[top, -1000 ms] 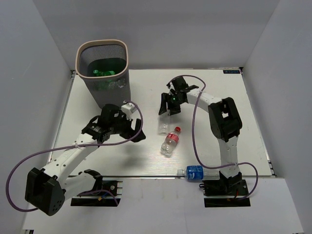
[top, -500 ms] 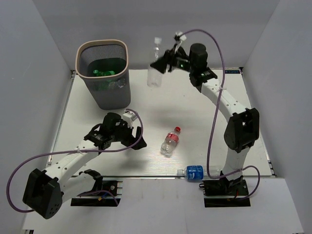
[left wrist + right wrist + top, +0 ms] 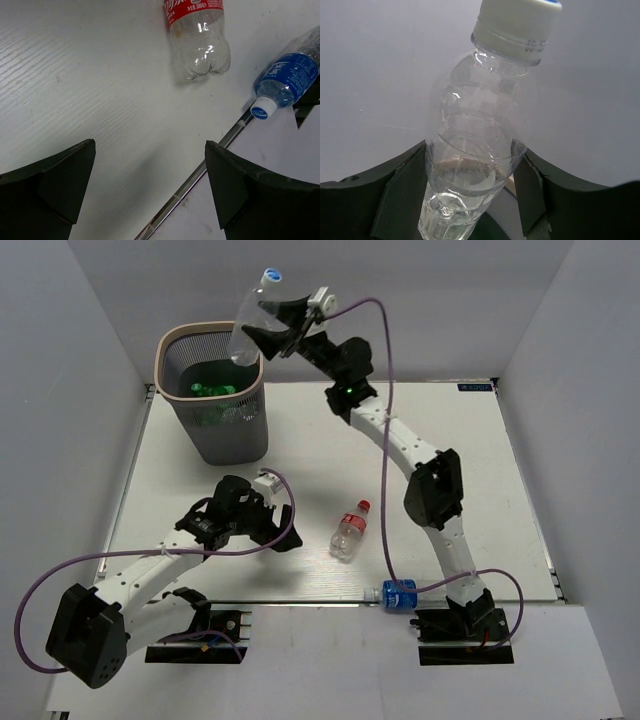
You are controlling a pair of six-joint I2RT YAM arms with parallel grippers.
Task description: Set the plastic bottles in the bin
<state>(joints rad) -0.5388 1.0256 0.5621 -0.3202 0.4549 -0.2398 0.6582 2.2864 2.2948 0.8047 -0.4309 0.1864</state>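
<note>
My right gripper [image 3: 268, 330] is shut on a clear plastic bottle [image 3: 251, 322] with a white cap and holds it upright, high over the right rim of the bin [image 3: 212, 340]; it fills the right wrist view [image 3: 472, 150] between the pads. The dark grey ribbed bin holds green bottles [image 3: 210, 390]. A red-label bottle [image 3: 350, 530] lies on the table, seen in the left wrist view too [image 3: 197, 35]. A blue-label bottle [image 3: 398, 593] lies at the front edge [image 3: 290, 77]. My left gripper [image 3: 278, 528] is open and empty, left of the red-label bottle.
The white table's front edge has a metal strip [image 3: 210, 165]. Grey walls enclose the table on three sides. Purple cables loop beside both arms.
My right arm has swung left and upward with the clear bottle, from table height to above the bin's rim. My left gripper has shifted slightly toward the red-label bottle.
</note>
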